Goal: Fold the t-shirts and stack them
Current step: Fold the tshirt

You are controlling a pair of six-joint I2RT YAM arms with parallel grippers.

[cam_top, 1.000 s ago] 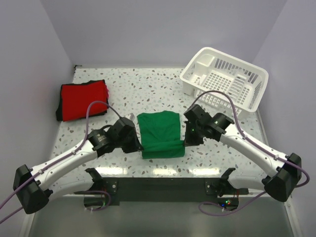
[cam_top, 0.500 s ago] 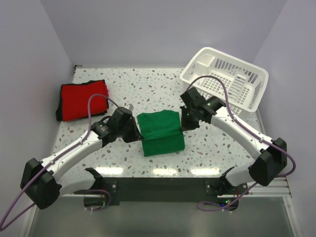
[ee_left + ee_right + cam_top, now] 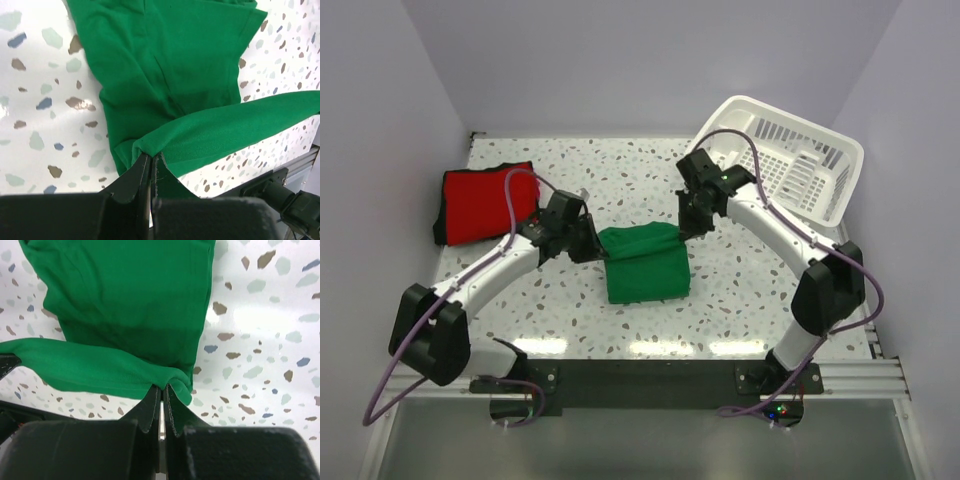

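- Green t-shirt (image 3: pixel 643 272): folded, lying at the centre of the speckled worktop (image 3: pixel 620 175); its near edge is lifted and being carried over the lower layer.
- Left tool (image 3: pixel 150 165): fingers pressed together, pinching the raised left corner of the green fabric.
- Right tool (image 3: pixel 161 392): fingers pressed together, pinching the raised right corner.
- Red t-shirt (image 3: pixel 485 203): folded, far left on the worktop, well apart from the green one.
- White slatted basket (image 3: pixel 775 112): far right corner.
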